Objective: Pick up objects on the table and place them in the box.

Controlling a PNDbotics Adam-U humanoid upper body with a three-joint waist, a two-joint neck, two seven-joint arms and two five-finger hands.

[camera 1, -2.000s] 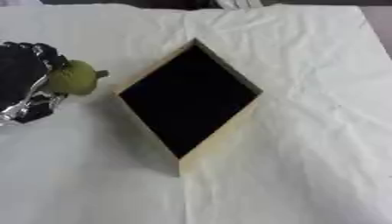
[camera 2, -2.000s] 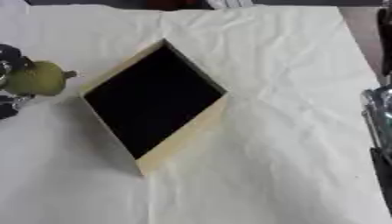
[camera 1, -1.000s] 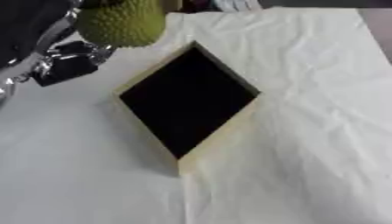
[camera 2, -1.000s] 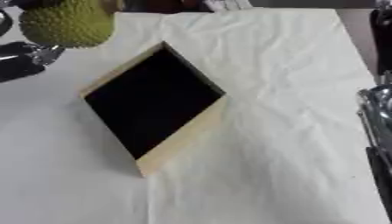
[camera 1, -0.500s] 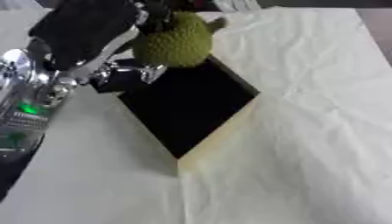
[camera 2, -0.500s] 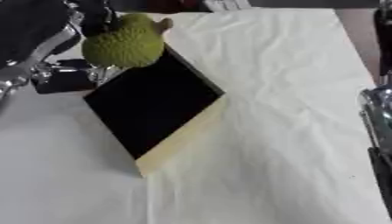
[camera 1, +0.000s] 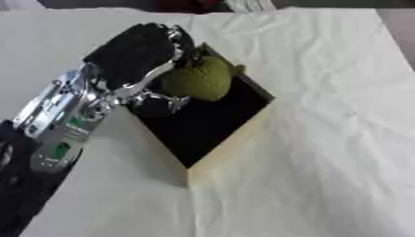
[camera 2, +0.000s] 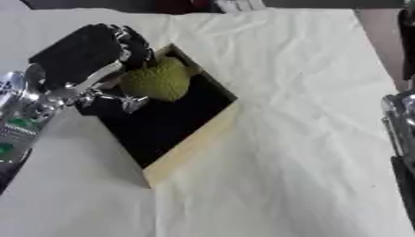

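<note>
Nearest you, your left arm (camera 1: 57, 134) comes in from the lower left, silver forearm slanting up toward the box (camera 1: 231, 143). Your left hand (camera 1: 138, 53) hangs over the box's far-left corner, turned on its side, its fingers curled round the green fruit (camera 1: 198, 78). The fruit sits above the box's dark inside, near its far corner; you cannot tell whether it touches the bottom. The box stands cornerwise on a creased white cloth (camera 1: 324, 152). Part of your right arm (camera 2: 401, 139) shows at the right edge; that hand is out of sight. Beyond the cloth's far edge the room is dark.
</note>
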